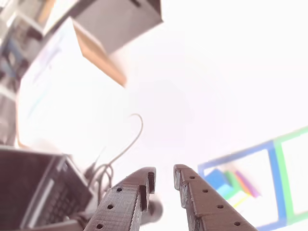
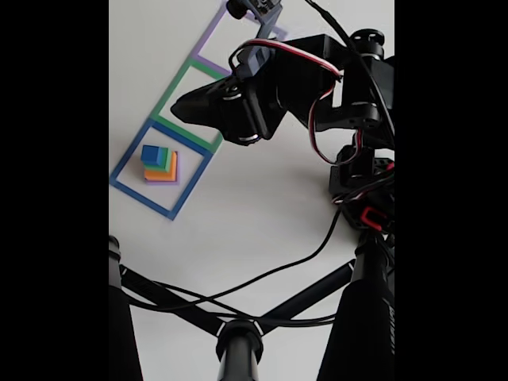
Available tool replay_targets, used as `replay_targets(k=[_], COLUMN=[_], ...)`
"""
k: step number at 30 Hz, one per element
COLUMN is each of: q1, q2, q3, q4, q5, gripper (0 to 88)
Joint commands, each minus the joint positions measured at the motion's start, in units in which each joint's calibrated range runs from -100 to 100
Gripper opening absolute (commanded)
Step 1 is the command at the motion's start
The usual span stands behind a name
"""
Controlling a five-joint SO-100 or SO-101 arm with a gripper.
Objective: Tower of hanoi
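Note:
The tower of hanoi (image 2: 159,164) is one stack of cubes: blue on top, then green, orange and purple. It stands inside a blue strip square (image 2: 127,163) on the white table. In the other view the stack (image 1: 230,184) lies right of and beyond my fingers. My gripper (image 2: 178,108) hangs above the table, up and right of the stack in the fixed view, and points left. In the other view my gripper (image 1: 165,177) is open by a narrow gap, with nothing between the two dark fingers (image 1: 197,197).
A green strip square (image 2: 171,95) and a purple one (image 2: 208,36) continue the row beyond the blue square. A dark keyboard device (image 1: 38,197), cables (image 1: 122,154) and a cardboard box (image 1: 98,55) lie at the left. Black stand poles (image 2: 238,341) cross the near table.

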Motion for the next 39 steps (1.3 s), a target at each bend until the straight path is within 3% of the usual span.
replay_targets(k=[1,3,22,30,33,39], q1=[3.46,4.99,14.39,18.60,18.51,18.12], q2=[-9.50,-12.97,-44.30,-47.45,-47.53,-47.45], q3=[15.87,21.78,59.05,66.87,72.15,72.05], q4=[-15.17,-18.33,-17.52,-12.42,-15.57,-7.15], q5=[-14.29,-19.03,-39.48,-43.37,-44.39,-52.33], gripper=[0.1,0.1,0.1,0.1,0.0,0.0])
